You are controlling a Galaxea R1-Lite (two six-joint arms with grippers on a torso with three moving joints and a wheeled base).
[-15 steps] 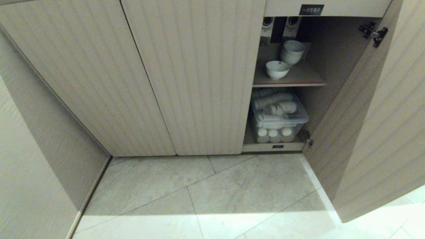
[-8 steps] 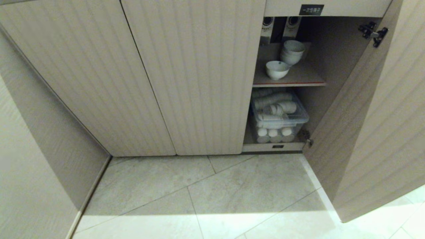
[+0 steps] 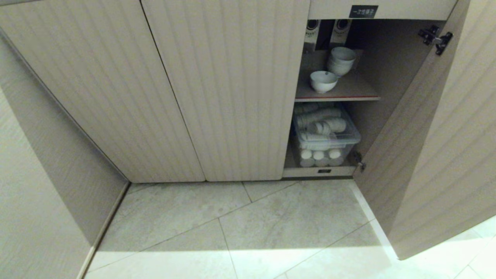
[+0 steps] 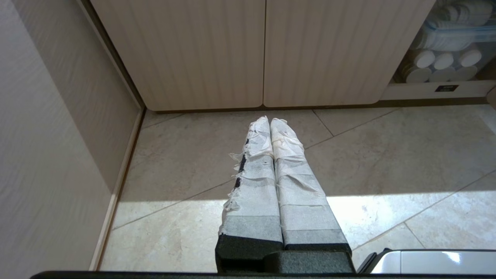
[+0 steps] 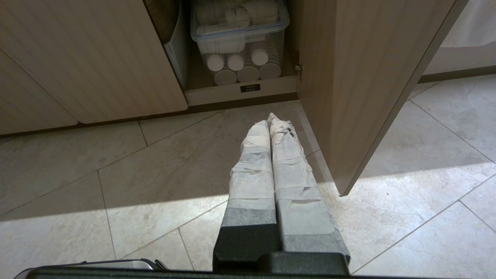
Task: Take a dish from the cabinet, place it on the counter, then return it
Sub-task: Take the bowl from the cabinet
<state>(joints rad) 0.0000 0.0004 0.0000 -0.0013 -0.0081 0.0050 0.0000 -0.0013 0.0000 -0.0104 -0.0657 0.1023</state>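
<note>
The dish [image 3: 323,81], a small white bowl, stands alone near the front of the red-edged shelf [image 3: 336,97] inside the open cabinet [image 3: 224,89]. Neither arm shows in the head view. My left gripper [image 4: 269,121] hangs over the floor tiles before the closed ribbed doors, its tape-wrapped fingers pressed together and empty. My right gripper [image 5: 268,120] is shut too, empty, low over the floor just left of the open door's edge [image 5: 360,89]. The counter is out of view.
A stack of white bowls [image 3: 340,60] sits behind the dish. Below the shelf a clear lidded bin [image 3: 325,135] holds white cups. The open door [image 3: 438,135] swings out on the right. A wall panel [image 3: 42,162] closes the left side.
</note>
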